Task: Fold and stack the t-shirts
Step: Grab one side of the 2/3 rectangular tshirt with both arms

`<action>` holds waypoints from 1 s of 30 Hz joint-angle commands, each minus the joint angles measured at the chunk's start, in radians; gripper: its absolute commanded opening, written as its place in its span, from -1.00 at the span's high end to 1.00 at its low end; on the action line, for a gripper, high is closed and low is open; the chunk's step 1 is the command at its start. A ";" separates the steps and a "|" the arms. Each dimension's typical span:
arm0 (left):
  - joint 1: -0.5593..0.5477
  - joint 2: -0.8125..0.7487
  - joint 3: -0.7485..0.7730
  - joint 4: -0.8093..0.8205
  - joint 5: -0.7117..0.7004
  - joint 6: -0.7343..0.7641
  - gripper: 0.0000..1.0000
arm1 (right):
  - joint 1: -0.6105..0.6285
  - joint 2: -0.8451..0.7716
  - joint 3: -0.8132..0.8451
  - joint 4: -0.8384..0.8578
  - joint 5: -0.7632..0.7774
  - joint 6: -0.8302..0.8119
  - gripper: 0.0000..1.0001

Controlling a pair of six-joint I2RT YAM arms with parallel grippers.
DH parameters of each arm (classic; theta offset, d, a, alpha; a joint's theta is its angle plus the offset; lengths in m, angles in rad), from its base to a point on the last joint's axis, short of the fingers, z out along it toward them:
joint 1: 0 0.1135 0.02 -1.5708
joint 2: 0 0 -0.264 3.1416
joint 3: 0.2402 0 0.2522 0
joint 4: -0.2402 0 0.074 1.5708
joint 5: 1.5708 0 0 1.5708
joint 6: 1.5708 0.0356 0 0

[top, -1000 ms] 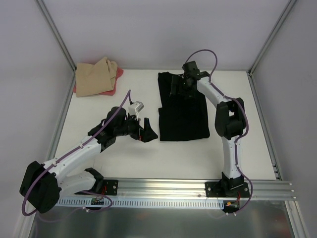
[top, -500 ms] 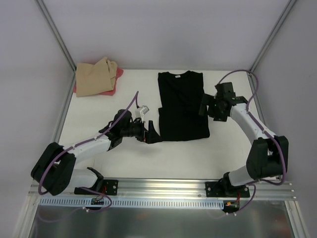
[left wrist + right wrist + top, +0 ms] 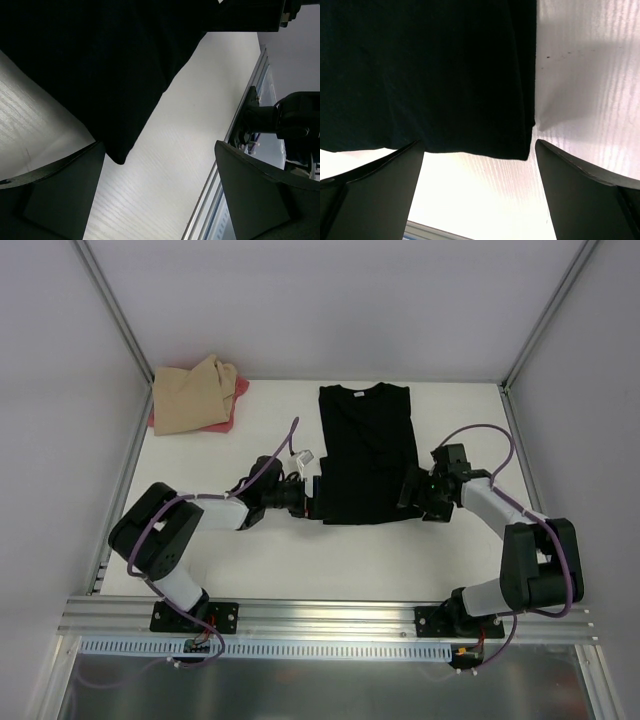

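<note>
Swinging down from the collar end, my right gripper (image 3: 408, 490) has reached the near right hem corner of the black soft-cloth t-shirt (image 3: 366, 440); my left gripper (image 3: 312, 498) has closed in on the near left corner. Both gape wide, holding nothing. The shirt lies flat mid-table, a long strip, so I judge the crosswise fold comes next.

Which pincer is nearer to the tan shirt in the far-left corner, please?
Left. The left pincer sits at the black shirt's near-left corner, diagonally below the tan shirt; the right pincer is at the black shirt's near-right corner.
</note>
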 commanded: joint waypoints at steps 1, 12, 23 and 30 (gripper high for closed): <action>0.010 0.047 0.035 0.107 0.039 -0.023 -0.86 | -0.005 -0.009 -0.020 0.083 -0.033 0.026 -0.99; 0.001 0.116 0.110 -0.118 -0.022 0.087 -0.93 | -0.007 0.017 -0.024 0.113 -0.045 0.018 -0.97; -0.015 0.175 0.144 -0.108 0.007 0.067 -0.51 | -0.012 0.098 0.026 0.129 -0.041 -0.015 -0.52; -0.016 0.248 0.182 -0.072 0.055 0.023 1.00 | -0.015 0.104 0.016 0.144 -0.088 -0.012 0.95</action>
